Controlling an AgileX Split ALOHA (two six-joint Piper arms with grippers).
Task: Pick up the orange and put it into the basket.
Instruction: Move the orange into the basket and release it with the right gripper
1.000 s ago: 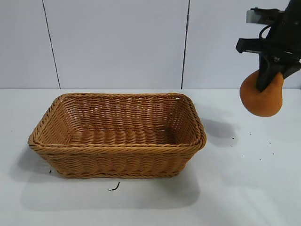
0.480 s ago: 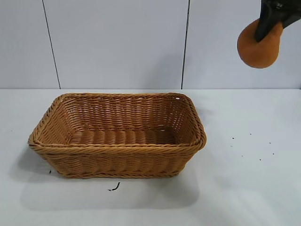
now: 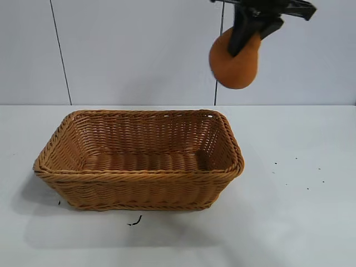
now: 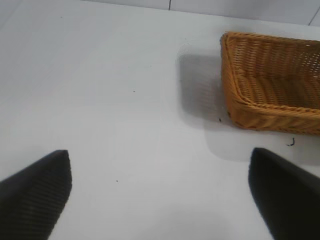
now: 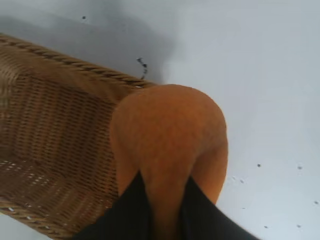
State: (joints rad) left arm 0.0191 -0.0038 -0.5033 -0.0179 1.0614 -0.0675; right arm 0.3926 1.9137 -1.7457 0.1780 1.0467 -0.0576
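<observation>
Near to far in the exterior view: a small dark scrap (image 3: 135, 221) is seen on the white surface (image 3: 295, 222) just in front of the basket (image 3: 139, 189), which sits left of centre with bare surface open on all sides. Tiny dark specks (image 3: 289, 172) are scattered to its right. Farther back and high up, the orange (image 3: 235, 62) is held in the air by the right claw (image 3: 245, 34), closed on its top, above the basket's right rear corner and well clear of the rim.

The pinch is shown closely only in the right wrist view: two dark fingers (image 5: 131, 210) are pressed into the orange (image 5: 170, 145), with the basket's braided corner (image 5: 65, 65) under it and bare surface beyond.

The left claw (image 4: 160, 200) is seen only in the left wrist view, spread wide and empty above bare surface, with the basket (image 4: 270, 80) ahead and well apart.
</observation>
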